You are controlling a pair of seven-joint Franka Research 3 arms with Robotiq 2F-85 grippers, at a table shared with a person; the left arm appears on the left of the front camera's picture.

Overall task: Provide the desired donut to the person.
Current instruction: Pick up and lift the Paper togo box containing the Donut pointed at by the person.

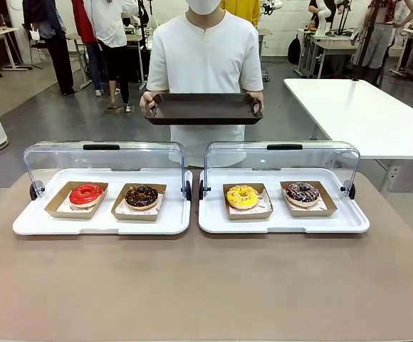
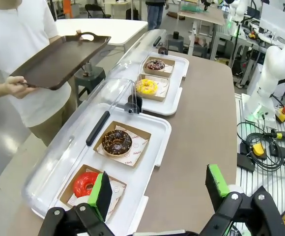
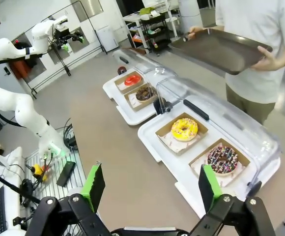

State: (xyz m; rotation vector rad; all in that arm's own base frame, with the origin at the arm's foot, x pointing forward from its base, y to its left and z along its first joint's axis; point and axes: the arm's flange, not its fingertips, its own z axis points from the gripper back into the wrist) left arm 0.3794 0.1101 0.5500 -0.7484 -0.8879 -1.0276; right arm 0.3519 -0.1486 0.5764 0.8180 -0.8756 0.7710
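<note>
Left gripper (image 2: pixel 159 188) and right gripper (image 3: pixel 151 187) both gape wide, holding nothing. A red donut (image 2: pixel 85 183) sits just behind the left finger (image 2: pixel 100 194); well beyond, the person (image 1: pixel 205 57) holds a brown tray (image 1: pixel 204 108).

Clear run over bare tabletop (image 1: pixel 206 285) to the donut boxes from the near side. Walled off behind by left lid (image 1: pixel 57 158) and right lid (image 1: pixel 320 158); serving tray (image 1: pixel 204 108) held beyond.

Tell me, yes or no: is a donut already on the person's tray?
No, the dark tray the person holds is bare.
</note>
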